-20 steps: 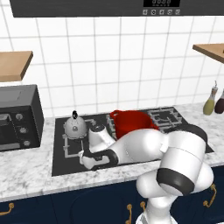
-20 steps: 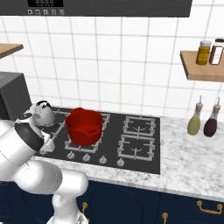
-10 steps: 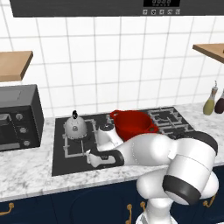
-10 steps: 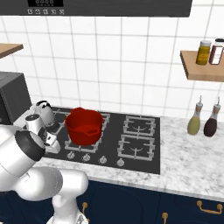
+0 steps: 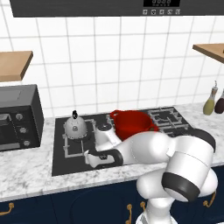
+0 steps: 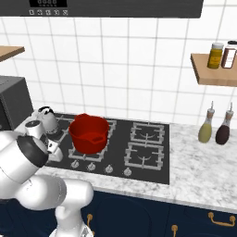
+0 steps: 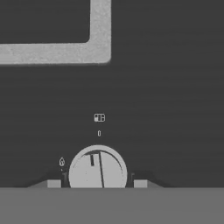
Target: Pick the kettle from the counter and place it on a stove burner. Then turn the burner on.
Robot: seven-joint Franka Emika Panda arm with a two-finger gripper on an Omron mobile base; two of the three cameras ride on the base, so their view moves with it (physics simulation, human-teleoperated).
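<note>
The silver-grey kettle (image 5: 75, 126) (image 6: 46, 118) stands upright on the large grate of the left stove burner (image 5: 73, 142), clear of my hand. My gripper (image 5: 89, 156) hangs low over the cooktop's front left edge, in front of the kettle. In the hand view the gripper (image 7: 97, 183) is open, with a fingertip on either side of a round white burner knob (image 7: 98, 170) and a small gap on both sides. A corner of the grey grate (image 7: 99, 35) lies beyond the knob. The marbled counter (image 5: 26, 175) runs along the front.
A red two-handled pot (image 5: 132, 123) (image 6: 89, 133) sits on the middle burners, right of the kettle. A black microwave (image 5: 17, 116) stands at the far left. Two bottles (image 6: 214, 127) stand on the counter at the right. More knobs (image 6: 99, 167) line the cooktop's front.
The arm's elbow has swung to the right while the hand stays low at the cooktop's front left. The kettle and the pot have not moved.
</note>
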